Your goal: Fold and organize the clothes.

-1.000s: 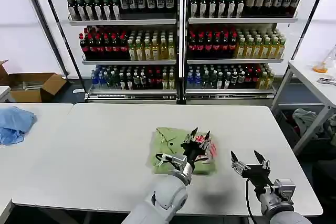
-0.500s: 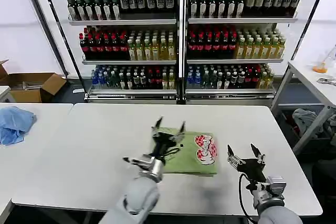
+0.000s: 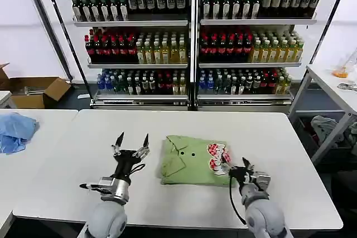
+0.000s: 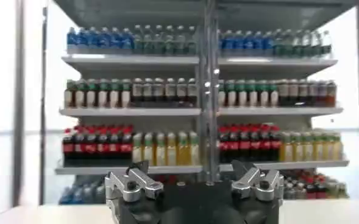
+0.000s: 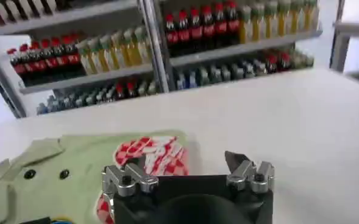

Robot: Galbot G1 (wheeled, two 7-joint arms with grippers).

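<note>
White tabletop (image 3: 111, 137) in the foreground, bearing both grippers and the garment. Nearest the camera, left gripper (image 3: 130, 142) raised over bare table to the left of the garment, well apart from it, fingers spread wide and pointing up and away, nothing between them; same spread fingers (image 4: 130, 184) at the lower edge of the left wrist view, aimed at the shelving. Right gripper (image 3: 239, 168) low at the right-hand edge of the garment, just beside the printed patch, jaws parted and empty; contact between fingertip and fabric possible but not clear from the head view. In the right wrist view, open fingers (image 5: 247, 171) over the table with the patch directly ahead of the left-hand one. Light green shirt (image 3: 189, 160) lying folded into a rough rectangle at mid-table, collar toward the far left corner, two small dark buttons (image 3: 186, 153) below the collar, red-and-white print patch (image 3: 216, 158) at the right edge; same collar, buttons and patch (image 5: 152, 155) visible from the right wrist. Further left, on a neighbouring table, crumpled light blue cloth (image 3: 15, 131). Beyond it, open cardboard box (image 3: 34, 92) on the floor. Farthest back, metal shelving (image 3: 192, 37) stocked with rows of bottled drinks.
</note>
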